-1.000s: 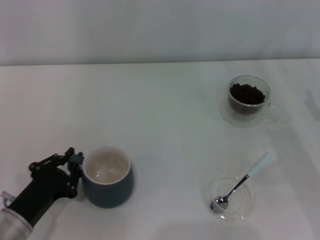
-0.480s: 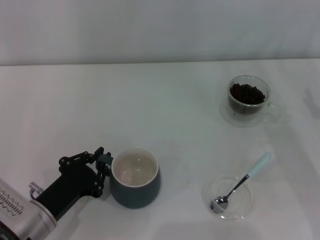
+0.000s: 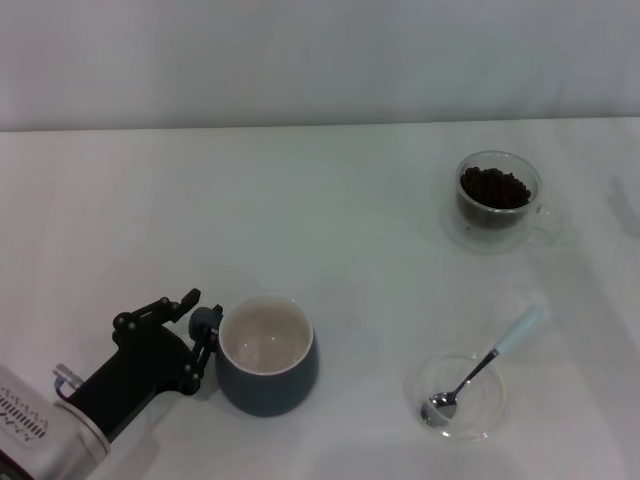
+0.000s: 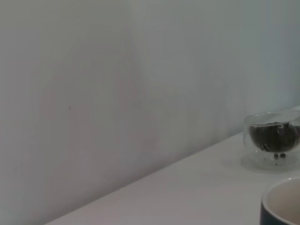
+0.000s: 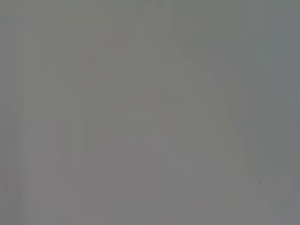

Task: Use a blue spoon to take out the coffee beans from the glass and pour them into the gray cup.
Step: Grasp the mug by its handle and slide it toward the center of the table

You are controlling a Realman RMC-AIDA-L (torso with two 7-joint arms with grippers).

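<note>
Right now our left hand [image 3: 197,322] sits at the gray cup [image 3: 266,355], fingers around its handle, apparently loosened. Our blue spoon [image 3: 483,364] lies in a clear dish [image 3: 490,410] to the right, handle pointing toward the glass [image 3: 497,200] of coffee beans [image 3: 494,187], nearer our unseen right arm.

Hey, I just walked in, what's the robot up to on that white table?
The left gripper is at the handle of the rounded dark blue-gray mug near the table's front, fingers apart. The small clear glass cup of dark coffee beans stands far off on the right. The light-blue-handled metal spoon lies untouched in a shallow clear dish. The right arm is out of view.
</note>
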